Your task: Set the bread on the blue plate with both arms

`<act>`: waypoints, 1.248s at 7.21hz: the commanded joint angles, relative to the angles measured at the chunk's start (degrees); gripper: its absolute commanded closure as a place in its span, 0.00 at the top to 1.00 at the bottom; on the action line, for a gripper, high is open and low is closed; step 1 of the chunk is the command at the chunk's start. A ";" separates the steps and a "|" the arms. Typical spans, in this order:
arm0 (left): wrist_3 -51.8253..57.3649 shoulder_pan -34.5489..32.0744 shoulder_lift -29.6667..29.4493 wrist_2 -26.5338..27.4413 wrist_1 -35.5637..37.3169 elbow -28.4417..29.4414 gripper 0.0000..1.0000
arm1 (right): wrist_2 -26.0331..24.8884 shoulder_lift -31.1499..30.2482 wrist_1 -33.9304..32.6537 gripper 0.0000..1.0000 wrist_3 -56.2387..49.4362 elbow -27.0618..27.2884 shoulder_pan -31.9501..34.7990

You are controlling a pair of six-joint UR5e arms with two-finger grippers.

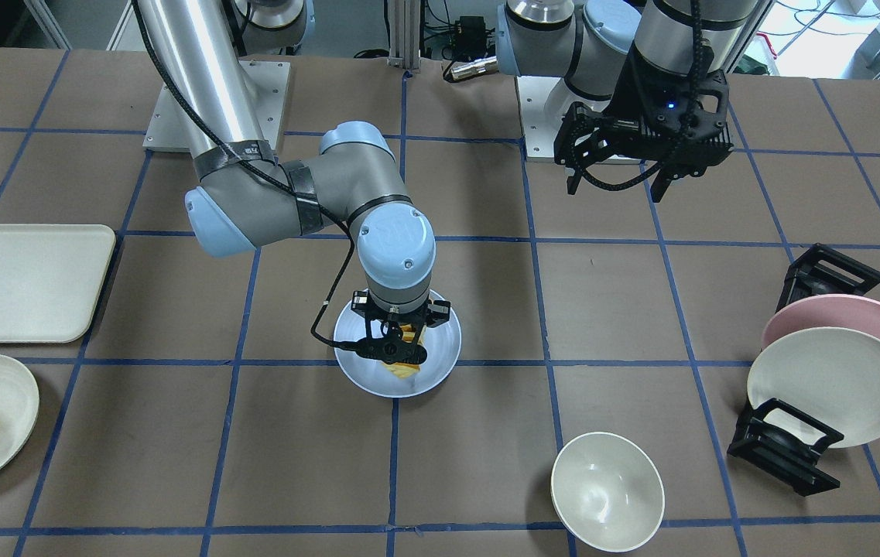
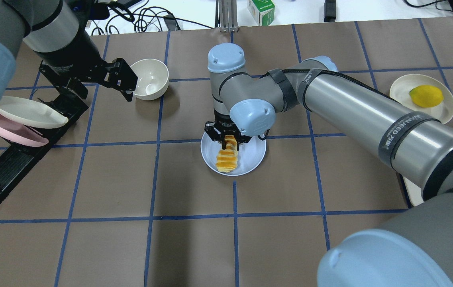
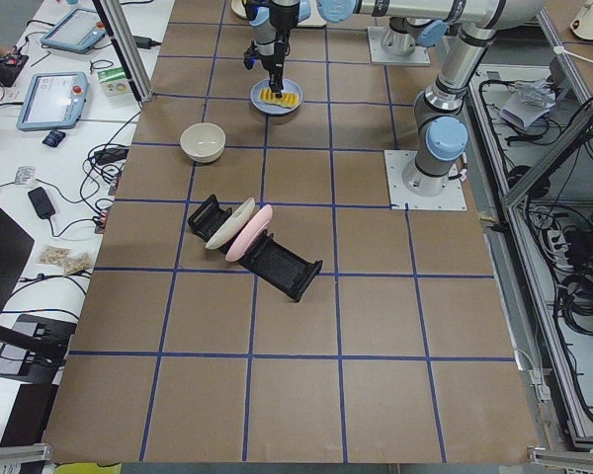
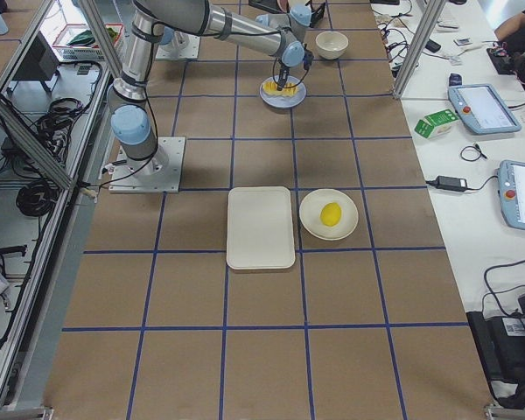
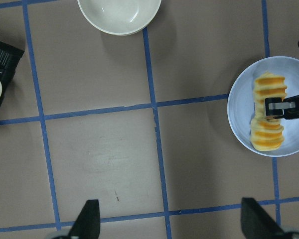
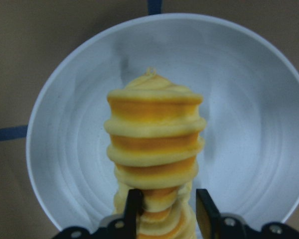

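The bread [image 2: 226, 159], a ridged yellow-orange loaf, lies on the pale blue plate [image 2: 252, 156] at the table's middle. My right gripper [image 2: 230, 140] points straight down over the plate's far side and is opening around the bread's end. In the right wrist view its fingers [image 6: 134, 209] stand loosely on both sides of the bread [image 6: 154, 134] above the plate [image 6: 249, 124]. My left gripper [image 2: 97, 89] is open and empty, raised near the dish rack. In its wrist view the bread [image 5: 266, 137] and plate [image 5: 239, 107] lie far right.
A white bowl [image 2: 150, 77] stands beside my left gripper. A black dish rack [image 2: 7, 167] holds a pink plate [image 1: 873, 317] and a cream plate [image 1: 830, 383]. A cream tray [image 1: 22, 282] and a cream plate with a yellow fruit [image 2: 425, 95] lie on my right side.
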 commanded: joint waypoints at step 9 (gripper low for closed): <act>-0.17 -0.13 0.06 0.33 0.00 -0.13 1.00 | -0.96 -25.67 19.46 1.00 -18.45 -0.21 -22.98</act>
